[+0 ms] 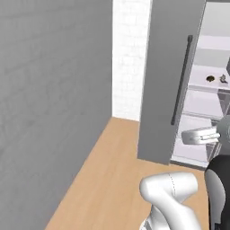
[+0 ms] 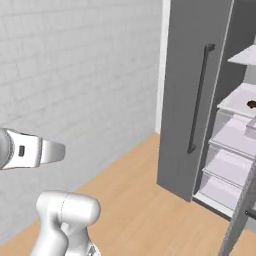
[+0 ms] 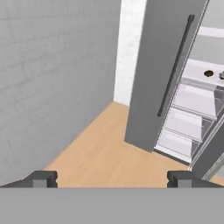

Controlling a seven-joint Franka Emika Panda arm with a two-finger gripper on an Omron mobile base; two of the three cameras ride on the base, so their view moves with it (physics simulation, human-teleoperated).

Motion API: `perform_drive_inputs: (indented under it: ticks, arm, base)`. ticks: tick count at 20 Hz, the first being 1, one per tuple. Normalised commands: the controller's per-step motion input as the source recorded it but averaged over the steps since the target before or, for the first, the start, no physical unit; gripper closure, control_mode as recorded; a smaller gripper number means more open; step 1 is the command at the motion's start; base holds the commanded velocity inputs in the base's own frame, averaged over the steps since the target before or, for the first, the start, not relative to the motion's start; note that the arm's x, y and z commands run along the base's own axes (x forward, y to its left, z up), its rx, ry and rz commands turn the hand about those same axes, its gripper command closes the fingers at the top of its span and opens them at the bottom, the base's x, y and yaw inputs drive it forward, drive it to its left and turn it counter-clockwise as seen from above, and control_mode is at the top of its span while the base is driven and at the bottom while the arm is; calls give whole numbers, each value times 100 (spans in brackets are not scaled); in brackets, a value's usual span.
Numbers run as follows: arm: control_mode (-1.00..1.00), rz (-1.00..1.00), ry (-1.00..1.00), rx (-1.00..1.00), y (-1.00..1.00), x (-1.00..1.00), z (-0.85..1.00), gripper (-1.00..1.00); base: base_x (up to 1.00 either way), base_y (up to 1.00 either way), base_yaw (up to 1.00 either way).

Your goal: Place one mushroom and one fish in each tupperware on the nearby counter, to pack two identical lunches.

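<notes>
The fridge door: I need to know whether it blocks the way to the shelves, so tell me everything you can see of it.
The fridge door is a tall flat grey panel, matte, standing upright beside the shelves. A long slim dark vertical handle is mounted on its face. Its bottom edge sits just above the wooden floor. Nothing touches it; the open tool is well short of it. The shelves lie exposed to its right.

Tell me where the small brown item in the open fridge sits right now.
The small brown item lies on an upper white shelf inside the open fridge, right of the grey door and its dark handle, with another small dark item beside it.
</notes>
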Motion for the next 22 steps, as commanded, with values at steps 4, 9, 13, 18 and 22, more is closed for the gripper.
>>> perform_drive_inputs:
  ticks: [4,9,13,18,22]
  arm:
    - [100,0,0,0,0,0,0,-100]
    - [100,0,0,0,0,0,0,-100]
    - [100,0,0,0,0,0,0,-100]
    - [100,0,0,0,0,0,0,-100]
    - [100,0,0,0,0,0,0,-100]
  base:
    - [100,58,-63]
    - [74,5,-56]
    - [73,0,-52]
    - [50,-16,-40]
    - [73,1,-18]
